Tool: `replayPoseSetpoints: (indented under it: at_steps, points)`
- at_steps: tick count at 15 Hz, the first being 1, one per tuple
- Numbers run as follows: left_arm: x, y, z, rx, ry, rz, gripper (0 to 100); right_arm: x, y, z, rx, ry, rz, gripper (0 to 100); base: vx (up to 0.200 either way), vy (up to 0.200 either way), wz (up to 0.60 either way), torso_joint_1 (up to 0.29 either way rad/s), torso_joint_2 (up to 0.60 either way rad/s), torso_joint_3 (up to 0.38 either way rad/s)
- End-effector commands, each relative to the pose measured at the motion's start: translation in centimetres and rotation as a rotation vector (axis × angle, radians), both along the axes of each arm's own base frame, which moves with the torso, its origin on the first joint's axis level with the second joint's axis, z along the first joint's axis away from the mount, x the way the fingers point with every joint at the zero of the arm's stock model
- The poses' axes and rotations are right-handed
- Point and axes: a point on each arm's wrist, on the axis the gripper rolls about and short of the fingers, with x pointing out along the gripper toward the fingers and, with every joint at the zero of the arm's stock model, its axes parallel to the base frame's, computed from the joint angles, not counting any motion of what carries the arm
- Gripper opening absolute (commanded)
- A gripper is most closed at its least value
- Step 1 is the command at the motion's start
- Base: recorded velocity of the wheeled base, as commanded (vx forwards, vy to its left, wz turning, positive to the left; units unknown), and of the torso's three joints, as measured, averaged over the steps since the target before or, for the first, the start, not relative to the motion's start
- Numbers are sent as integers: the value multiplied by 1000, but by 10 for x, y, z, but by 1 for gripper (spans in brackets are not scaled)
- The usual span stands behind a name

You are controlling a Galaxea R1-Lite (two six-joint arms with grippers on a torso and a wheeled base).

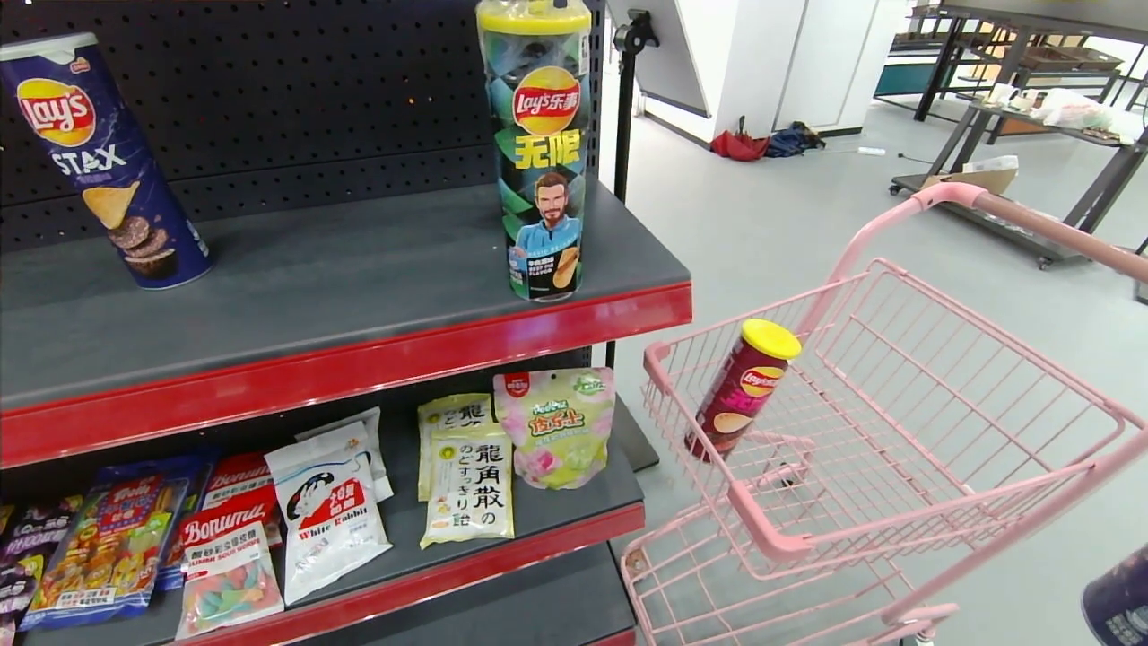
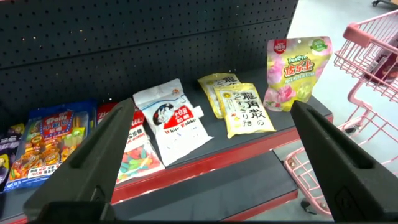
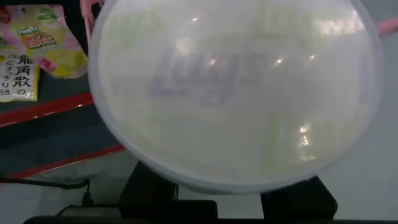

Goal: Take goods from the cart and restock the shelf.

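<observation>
A dark red chip can (image 1: 741, 389) with a yellow lid leans in the corner of the pink cart (image 1: 897, 422) nearest the shelf. On the upper shelf board (image 1: 341, 269) stand a blue chip can (image 1: 103, 161) at the left and a green, yellow-lidded chip can (image 1: 543, 148) at the front right edge. My right gripper (image 3: 224, 202) is shut on another chip can, whose pale translucent lid (image 3: 236, 93) sits close to the right wrist camera. That can's dark body (image 1: 1117, 603) shows beside the cart. My left gripper (image 2: 212, 109) is open, facing the lower shelf.
The lower shelf (image 1: 538, 525) holds several snack bags, among them a white candy bag (image 1: 327, 511), a yellow lozenge bag (image 1: 468, 489) and a green-pink pouch (image 1: 558, 426). The upper board is bare between the two cans. Tables and carts stand far behind.
</observation>
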Motion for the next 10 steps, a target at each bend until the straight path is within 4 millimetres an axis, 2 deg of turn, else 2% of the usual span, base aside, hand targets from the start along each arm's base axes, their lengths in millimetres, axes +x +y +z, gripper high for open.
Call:
replayPoseSetpoints:
  at_steps: [1,4,10]
  points:
    - [0,0,0,0,0,0,100,-19,0,-7,-2,-60,-30,0,0,0,0,0,0,0]
    - [0,0,0,0,2,0,100,-19,-1,-10,-5,-56,-27,0,0,0,0,65,-194,-133]
    - [0,0,0,0,0,0,100,-13,0,-10,-6,-31,-16,0,0,0,0,174,-521,-344]
